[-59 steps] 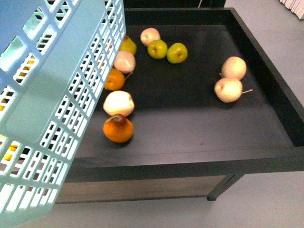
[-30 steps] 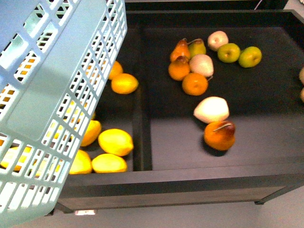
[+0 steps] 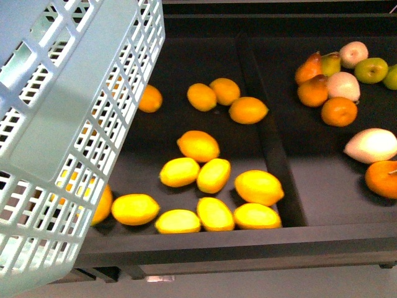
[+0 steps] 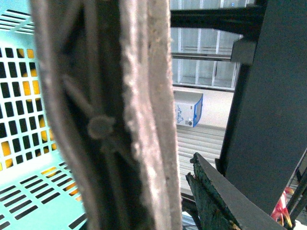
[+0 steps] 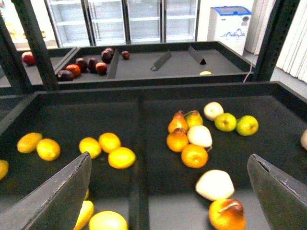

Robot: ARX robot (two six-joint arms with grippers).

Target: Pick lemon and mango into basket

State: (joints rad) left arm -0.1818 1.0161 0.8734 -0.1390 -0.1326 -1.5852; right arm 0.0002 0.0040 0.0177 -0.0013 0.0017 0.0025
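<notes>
Nothing legible anywhere: no words, numbers or brand names. Only a blue mark on the front of the white chest freezer (image 4: 188,109), far back, too blurred to read.

The basket (image 3: 74,124) is smooth turquoise plastic with a slight sheen. The desk (image 3: 205,62) surface is matt black. The lemons (image 3: 259,186) have smooth, glossy skin. The basket handle (image 4: 144,96) looks rough and worn.

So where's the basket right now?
In the front view the basket fills the left side, tilted in front of the left end of the compartment of yellow fruits, hiding a few of them.
</notes>
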